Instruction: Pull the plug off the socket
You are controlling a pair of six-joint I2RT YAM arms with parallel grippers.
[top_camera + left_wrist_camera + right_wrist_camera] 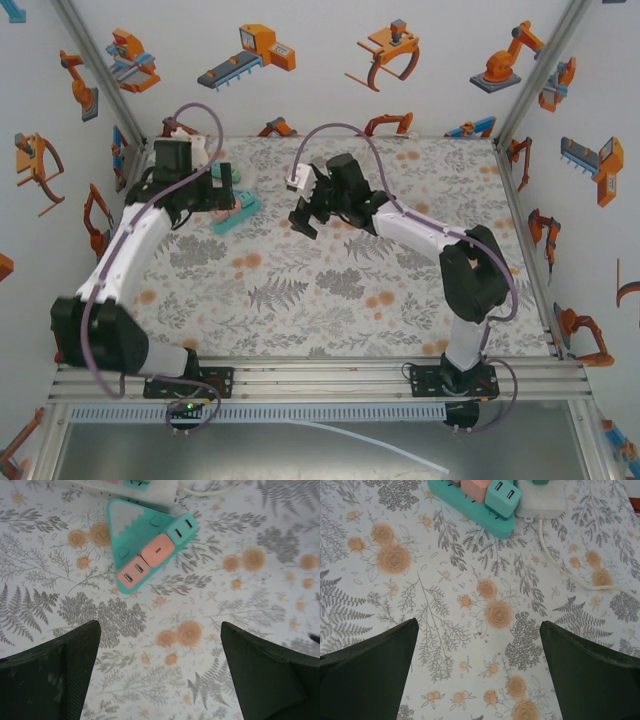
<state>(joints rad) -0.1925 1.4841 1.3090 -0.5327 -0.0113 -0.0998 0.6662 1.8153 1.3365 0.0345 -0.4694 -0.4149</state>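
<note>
Socket block (150, 550): teal wedge, white saw-tooth panel, pink and teal slotted faces. Flat on tabletop (300, 300), straight ahead of left jaws, ahead-left of right jaws. Plug not told apart from those faces. White power strip (540, 500) just beyond block; white cable (569, 574) trailing ahead-right of right jaws. Both jaws released wide, holding nothing. Tabletop printed with grey ferns and orange blooms. Walls (330, 60) white with orange robot pictures.

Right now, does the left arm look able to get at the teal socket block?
Probably yes: the left gripper stands open facing the teal socket block, and bare floral tabletop lies between them, so nothing seems to block the way.
</note>
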